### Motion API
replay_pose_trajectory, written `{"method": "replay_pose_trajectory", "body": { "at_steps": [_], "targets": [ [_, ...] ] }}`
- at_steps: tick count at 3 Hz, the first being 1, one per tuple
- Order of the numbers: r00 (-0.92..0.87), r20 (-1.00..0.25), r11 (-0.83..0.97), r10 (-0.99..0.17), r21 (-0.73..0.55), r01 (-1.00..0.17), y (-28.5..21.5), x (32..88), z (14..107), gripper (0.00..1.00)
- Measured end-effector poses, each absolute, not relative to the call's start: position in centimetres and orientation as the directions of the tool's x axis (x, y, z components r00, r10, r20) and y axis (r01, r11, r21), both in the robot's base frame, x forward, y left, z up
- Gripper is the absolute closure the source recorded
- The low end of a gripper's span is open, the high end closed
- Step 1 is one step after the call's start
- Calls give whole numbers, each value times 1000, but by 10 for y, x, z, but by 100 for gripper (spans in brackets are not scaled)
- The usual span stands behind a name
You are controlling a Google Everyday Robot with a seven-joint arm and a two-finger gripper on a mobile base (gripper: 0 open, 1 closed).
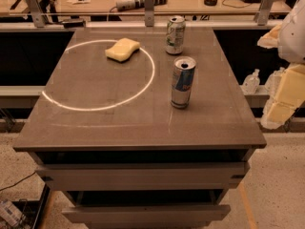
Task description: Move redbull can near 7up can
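End effector [286, 99] at far right, partly beyond the edge.

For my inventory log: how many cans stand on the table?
2. The redbull can stands right of centre on the table; the 7up can stands behind it, near the far edge. No other can shows. The tool hangs beyond the right edge.

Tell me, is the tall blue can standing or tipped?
Standing: the tall blue can rests on its base on the table, round top facing up. The end effector hangs at the right, apart from it.
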State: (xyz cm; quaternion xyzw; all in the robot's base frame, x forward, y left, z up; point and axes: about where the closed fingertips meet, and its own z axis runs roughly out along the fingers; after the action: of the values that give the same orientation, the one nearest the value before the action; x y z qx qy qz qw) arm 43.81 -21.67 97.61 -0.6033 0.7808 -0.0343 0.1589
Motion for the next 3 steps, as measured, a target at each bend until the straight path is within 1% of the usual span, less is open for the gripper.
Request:
{"method": "replay_pose_trajectory", "body": {
  "at_steps": [1, 2, 3],
  "targets": [
    [-221, -207, 270, -953, -246, -931, -217, 438, 976, 0],
    [-255, -295, 333, -921, -254, -908, -219, 439, 980, 0],
    [-299, -453, 441, -840, -247, -863, -231, 431, 969, 0]
  ]
}}
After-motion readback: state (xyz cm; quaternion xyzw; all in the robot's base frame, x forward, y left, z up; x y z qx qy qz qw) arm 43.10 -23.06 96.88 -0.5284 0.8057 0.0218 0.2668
